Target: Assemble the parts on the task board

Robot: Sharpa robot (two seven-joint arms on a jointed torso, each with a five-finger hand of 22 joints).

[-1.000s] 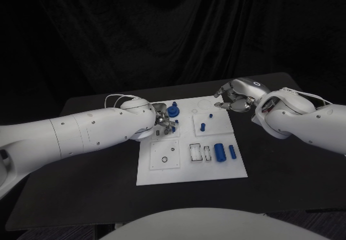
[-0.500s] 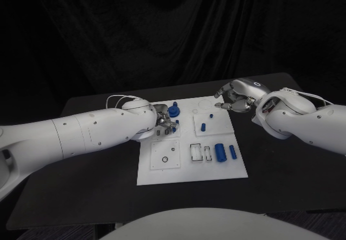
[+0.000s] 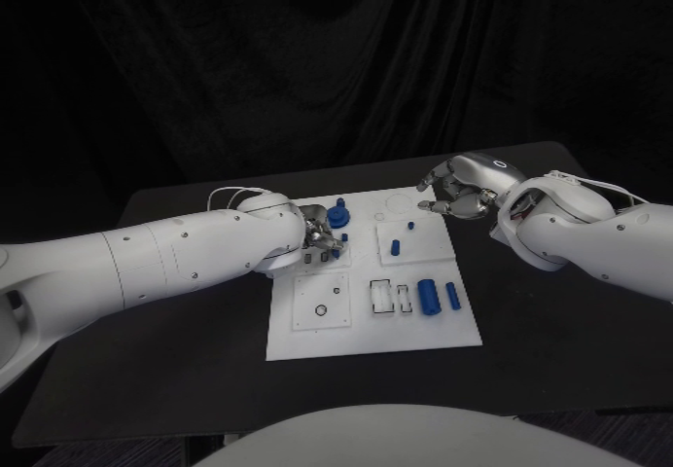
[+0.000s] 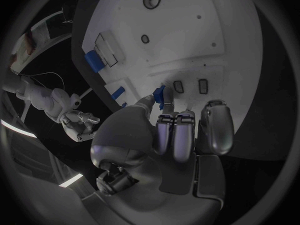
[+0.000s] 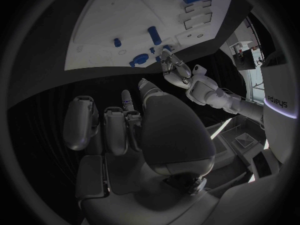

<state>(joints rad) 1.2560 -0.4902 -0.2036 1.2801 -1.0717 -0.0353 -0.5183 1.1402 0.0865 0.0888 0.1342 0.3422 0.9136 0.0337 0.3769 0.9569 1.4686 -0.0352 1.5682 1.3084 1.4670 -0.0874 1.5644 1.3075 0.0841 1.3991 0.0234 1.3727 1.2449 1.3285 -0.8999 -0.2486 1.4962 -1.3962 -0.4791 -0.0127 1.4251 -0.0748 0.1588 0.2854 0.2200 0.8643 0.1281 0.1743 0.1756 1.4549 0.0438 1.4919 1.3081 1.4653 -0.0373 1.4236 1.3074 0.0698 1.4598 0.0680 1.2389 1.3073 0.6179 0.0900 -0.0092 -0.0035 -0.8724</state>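
Several parts: small blue pieces already stand or lie on the task board [image 3: 421, 336], like two blue cylinders [image 3: 428, 294] near the slots and a round blue knob [image 3: 338, 218] at the far end.
Left to do: some holes and slots look bare, so the job seems partly done.
Task board: it lies flat in the middle of the counter [image 3: 183, 389].
Left hand [image 3: 321, 239]: fingers curled in, pinching a small blue piece [image 4: 161, 96] right over the board.
Right hand [image 3: 456, 193]: just past the board's far corner, fingers curled in, nothing seen in them.
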